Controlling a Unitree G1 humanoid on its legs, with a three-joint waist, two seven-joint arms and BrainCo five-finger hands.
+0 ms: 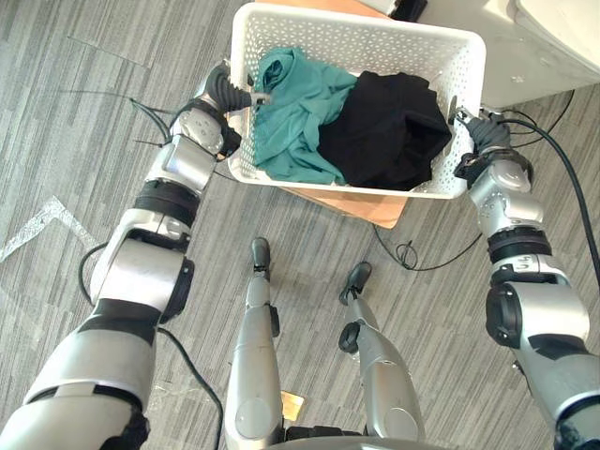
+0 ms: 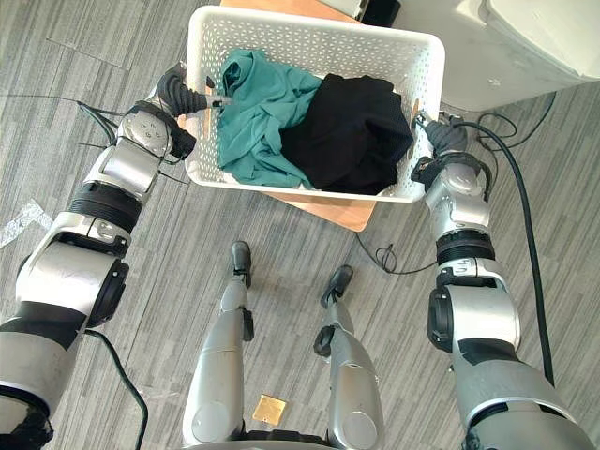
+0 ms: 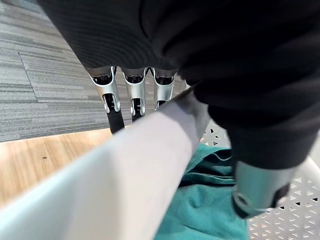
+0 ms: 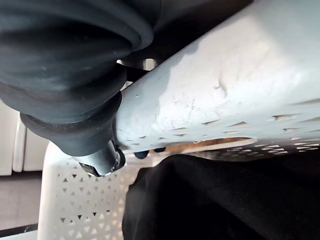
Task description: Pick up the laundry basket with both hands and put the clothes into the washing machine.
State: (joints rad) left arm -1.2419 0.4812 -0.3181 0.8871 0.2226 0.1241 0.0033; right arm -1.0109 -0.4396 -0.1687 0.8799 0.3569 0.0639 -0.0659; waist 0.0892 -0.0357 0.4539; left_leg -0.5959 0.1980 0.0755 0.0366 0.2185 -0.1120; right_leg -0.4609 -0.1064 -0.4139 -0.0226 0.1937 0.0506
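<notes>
White perforated laundry basket [image 1: 356, 47], holding a teal garment [image 1: 291, 122] and a black garment [image 1: 389, 131], is between both outstretched arms: left hand [image 1: 228, 91] is closing on its left rim, thumb inside, fingers outside; right hand [image 1: 478, 131] grips its right rim likewise; a wooden board [image 1: 375, 208] lies beneath it

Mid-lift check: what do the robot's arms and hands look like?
Both arms are silver-grey shells with black bands at the joints. The left hand and right hand wear dark ribbed covers; silver fingers end in dark tips.
</notes>
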